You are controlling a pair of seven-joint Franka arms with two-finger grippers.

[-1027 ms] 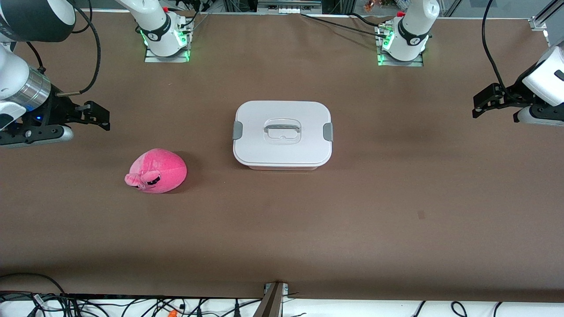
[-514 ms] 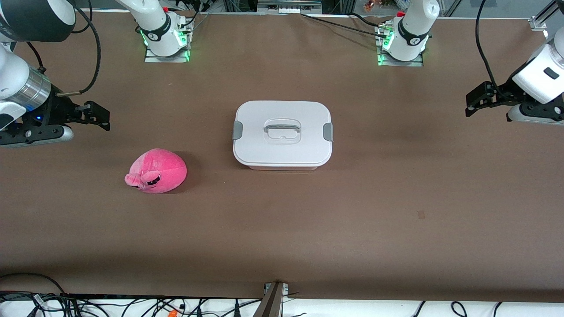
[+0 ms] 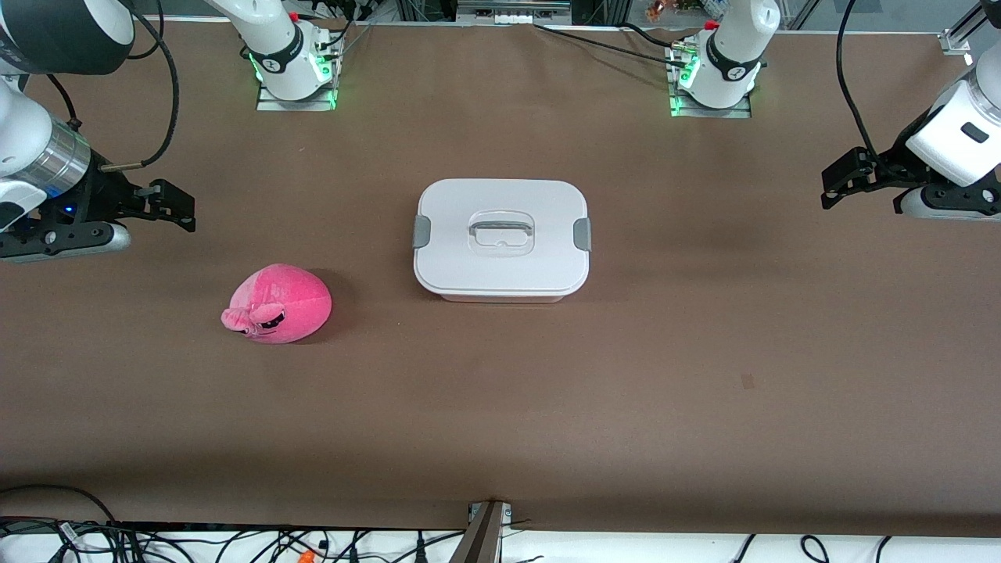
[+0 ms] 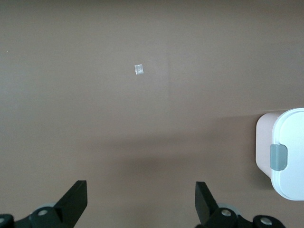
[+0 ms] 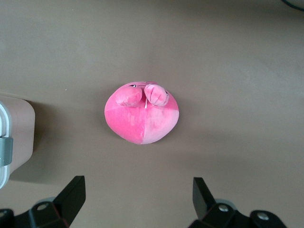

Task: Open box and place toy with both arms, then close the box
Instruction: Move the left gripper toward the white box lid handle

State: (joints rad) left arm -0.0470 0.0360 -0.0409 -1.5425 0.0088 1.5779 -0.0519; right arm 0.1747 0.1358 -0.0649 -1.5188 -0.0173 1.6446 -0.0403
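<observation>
The box [image 3: 501,239], pale pink with a white lid and grey side clips, stands shut at the table's middle. Its end shows in the left wrist view [image 4: 284,152] and in the right wrist view [image 5: 14,137]. The pink plush toy [image 3: 278,304] lies on the table toward the right arm's end, nearer to the front camera than the box; it shows in the right wrist view [image 5: 142,117]. My right gripper [image 3: 174,205] is open and empty over bare table at its end, above the toy. My left gripper [image 3: 841,180] is open and empty over bare table at the left arm's end.
The brown table [image 3: 500,407] has a small white scrap [image 4: 139,69] on it at the left arm's end. The two arm bases [image 3: 291,62] [image 3: 715,66] stand along the table's edge farthest from the front camera. Cables lie along the table's edge nearest the front camera.
My left gripper has moved a little toward the box. The right arm, the box and the toy have not moved.
</observation>
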